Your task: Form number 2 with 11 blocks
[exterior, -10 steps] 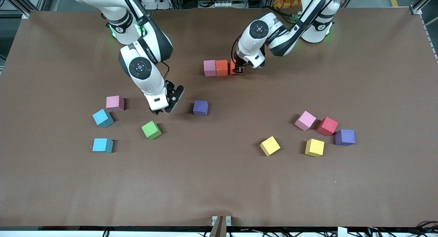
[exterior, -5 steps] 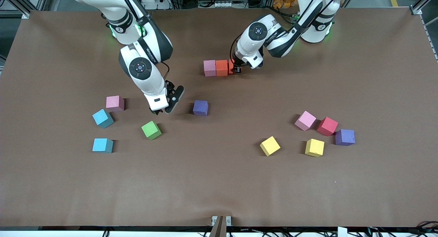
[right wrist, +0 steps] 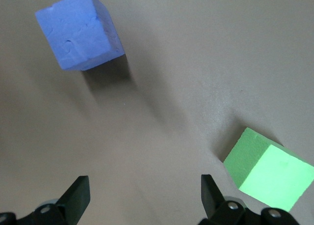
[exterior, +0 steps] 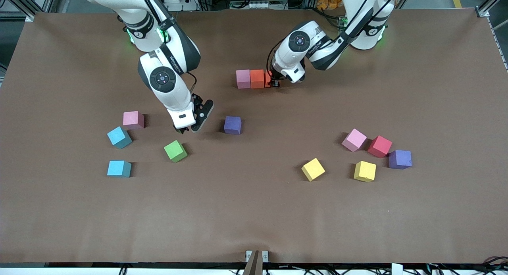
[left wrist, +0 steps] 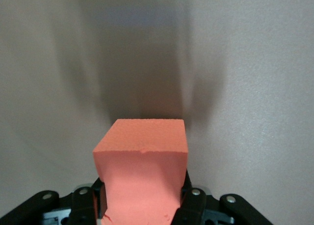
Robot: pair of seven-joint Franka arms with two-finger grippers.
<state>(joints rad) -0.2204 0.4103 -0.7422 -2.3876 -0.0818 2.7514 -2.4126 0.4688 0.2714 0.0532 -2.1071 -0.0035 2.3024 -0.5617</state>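
Observation:
A pink block (exterior: 243, 79) and an orange block (exterior: 257, 78) lie side by side in a row near the robots' bases. My left gripper (exterior: 274, 82) is shut on an orange-red block (exterior: 268, 79) right beside the orange one, at the row's left-arm end. The left wrist view shows that block (left wrist: 142, 161) squeezed between the left gripper's (left wrist: 142, 208) fingers, low over the table. My right gripper (exterior: 190, 128) hangs open and holds nothing, over bare table between a green block (exterior: 175, 150) and a purple block (exterior: 232, 125). Both show past the right gripper (right wrist: 142, 198): purple block (right wrist: 81, 31), green block (right wrist: 270, 171).
Loose blocks toward the right arm's end: a pink one (exterior: 133, 120) and two light blue ones (exterior: 119, 137) (exterior: 118, 168). Toward the left arm's end: two yellow blocks (exterior: 313, 169) (exterior: 364, 171), a pink (exterior: 354, 140), a red (exterior: 379, 146) and a purple (exterior: 399, 159).
My left gripper has carried the orange-red block a little closer to the orange block. The right arm has not moved.

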